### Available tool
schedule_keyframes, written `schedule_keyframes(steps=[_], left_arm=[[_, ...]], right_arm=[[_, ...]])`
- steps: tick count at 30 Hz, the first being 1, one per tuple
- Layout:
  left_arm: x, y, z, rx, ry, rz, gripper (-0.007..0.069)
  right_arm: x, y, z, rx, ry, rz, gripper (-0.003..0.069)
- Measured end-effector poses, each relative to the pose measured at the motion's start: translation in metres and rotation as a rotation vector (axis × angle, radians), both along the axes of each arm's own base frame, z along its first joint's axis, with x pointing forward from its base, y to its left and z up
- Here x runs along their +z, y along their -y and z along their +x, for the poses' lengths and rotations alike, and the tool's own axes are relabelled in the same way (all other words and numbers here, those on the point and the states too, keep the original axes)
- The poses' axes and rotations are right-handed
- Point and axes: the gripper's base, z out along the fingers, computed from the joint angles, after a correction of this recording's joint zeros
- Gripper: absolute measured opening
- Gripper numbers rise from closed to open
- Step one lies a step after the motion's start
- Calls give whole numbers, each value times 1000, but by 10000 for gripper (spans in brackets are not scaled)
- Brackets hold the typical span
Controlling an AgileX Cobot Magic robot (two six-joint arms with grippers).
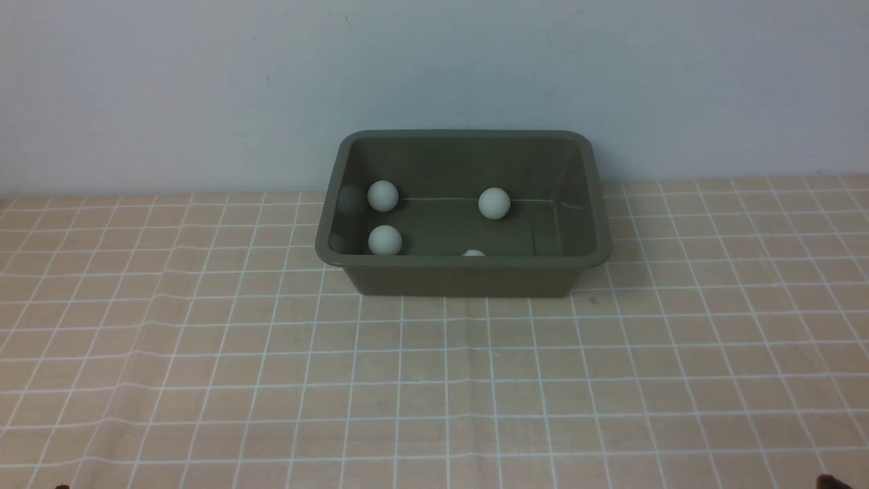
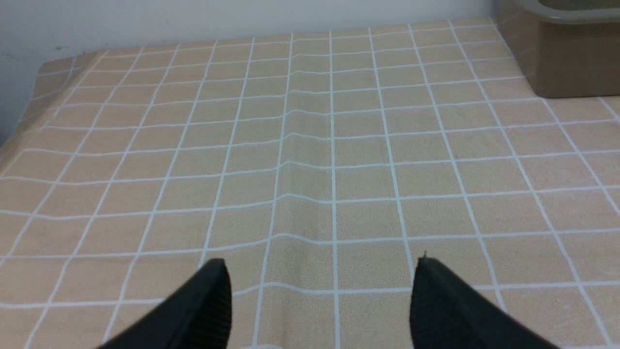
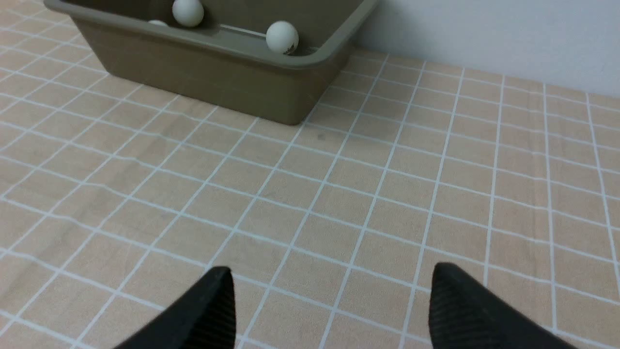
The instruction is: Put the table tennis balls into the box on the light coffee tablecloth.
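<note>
**Both pincers empty and drawn back; four balls visible in the box**

Your left pincer [image 2: 319, 300] stands spread wide, nothing between its black fingers [image 2: 203, 305], hovering over bare light coffee tablecloth [image 2: 310, 160]. No ball lies on the cloth ahead of it; only a corner of the box [image 2: 566, 63] shows, well ahead and off to the robot's right of this pincer.

Your right pincer [image 3: 329, 310] is likewise spread and empty. The cloth ahead of it is also free of balls, and the box [image 3: 203, 68] stands well ahead, toward the robot's left of this pincer. Over its rim you can see two balls and a sliver of a third; the nearest one [image 3: 282, 37] bears a small dark mark.

In the front view neither arm reaches into the scene; at most dark specks show at the lower corners. The olive-green box [image 1: 461, 278] sits on the cloth far forward of both pincers, close to the wall. Inside it you can count three table tennis balls in full [image 1: 383, 195] [image 1: 385, 240] [image 1: 494, 203], and the top of a fourth [image 1: 473, 253] just behind the near wall.

Judged from this, the task looks nearly or wholly done: no ball remains on any visible cloth. If a fifth ball belongs here, it may be hidden behind the box's near wall; the pictures cannot settle that.
</note>
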Motion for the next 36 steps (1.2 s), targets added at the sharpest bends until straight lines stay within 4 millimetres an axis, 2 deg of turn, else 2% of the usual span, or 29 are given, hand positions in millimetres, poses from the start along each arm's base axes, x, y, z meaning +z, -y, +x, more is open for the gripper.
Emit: schedule_keyframes(steps=[16, 22, 26, 32, 36], left_arm=[[0, 0, 0, 0, 0, 0, 415], [0, 0, 0, 0, 0, -1, 415], [0, 0, 0, 0, 0, -1, 415], [0, 0, 0, 0, 0, -1, 415], [0, 0, 0, 0, 0, -1, 415]], right_arm=[[0, 0, 0, 1, 1, -13, 489], [18, 9, 7, -114, 203, 38, 489], [24, 14, 5, -175, 273, 72, 489], [20, 17, -2, -191, 278, 32, 489], [4, 18, -6, -188, 276, -3, 489]])
